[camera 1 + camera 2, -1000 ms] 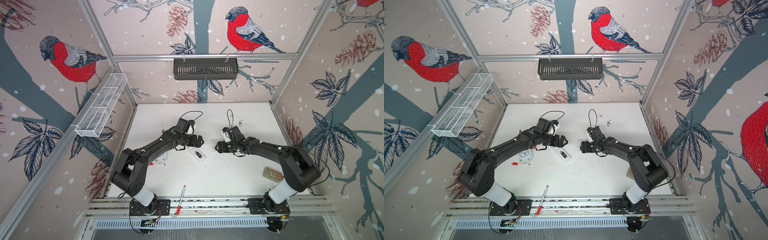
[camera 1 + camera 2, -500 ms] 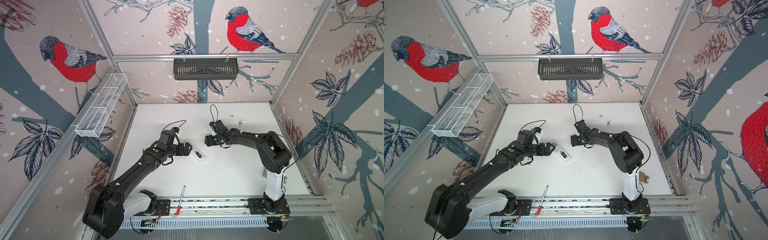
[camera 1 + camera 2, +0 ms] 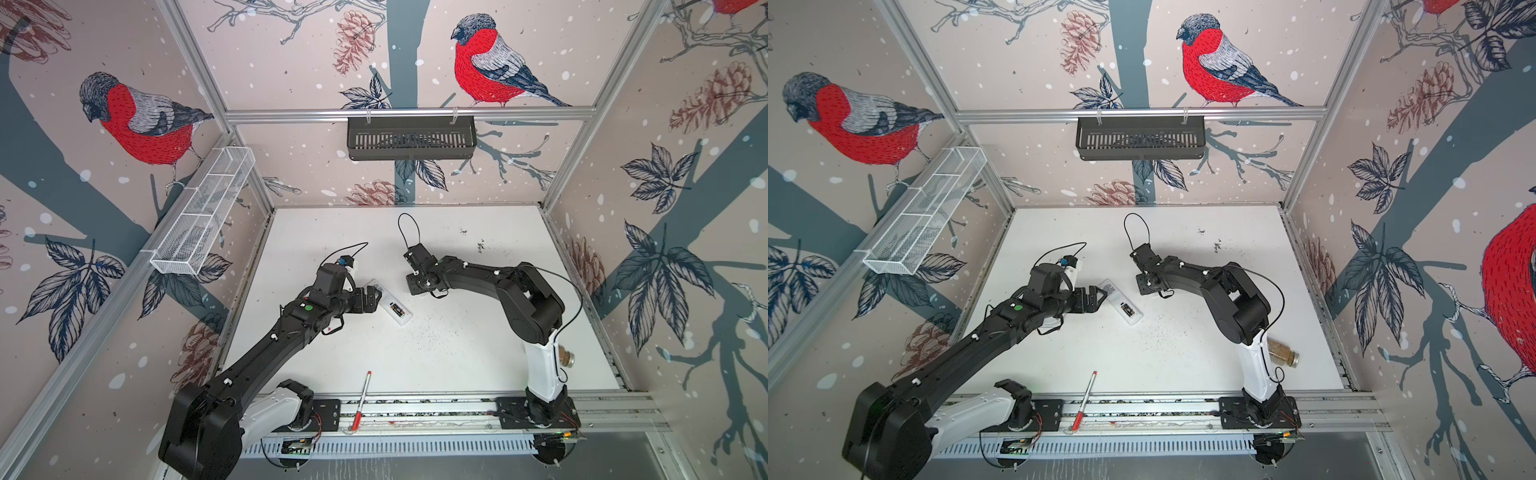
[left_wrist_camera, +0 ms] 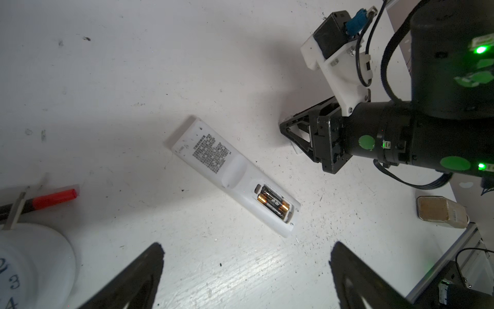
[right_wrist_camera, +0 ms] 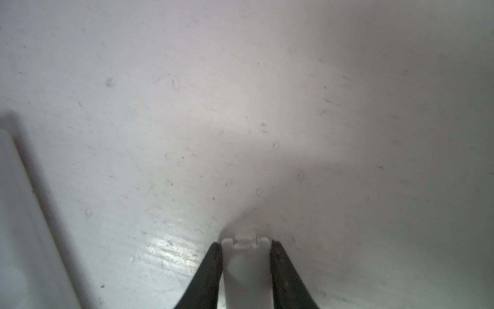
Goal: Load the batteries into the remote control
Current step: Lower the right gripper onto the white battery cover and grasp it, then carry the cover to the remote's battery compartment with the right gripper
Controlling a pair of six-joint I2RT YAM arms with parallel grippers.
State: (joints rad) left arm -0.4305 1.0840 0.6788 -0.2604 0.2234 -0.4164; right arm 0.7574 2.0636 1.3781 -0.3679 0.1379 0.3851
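Red-and-white pen [image 3: 360, 401] lies across the front rail. Jar [image 3: 1282, 352] is on its side by the right arm's base. Mid-table [image 3: 457, 353]: remote control [image 3: 384, 293] lies back-up and diagonal, compartment uncovered at its near end, both batteries [image 4: 273, 205] seated side by side inside. Left gripper [image 3: 1102, 297] has jaws spread wide, just beside the remote's far label end. White clock [image 4: 32, 267] sits under that arm. Right gripper [image 5: 246, 244] is down at the table, apart from the remote, jaws narrow, pinching a small white clip-edged cover [image 5: 246, 267].
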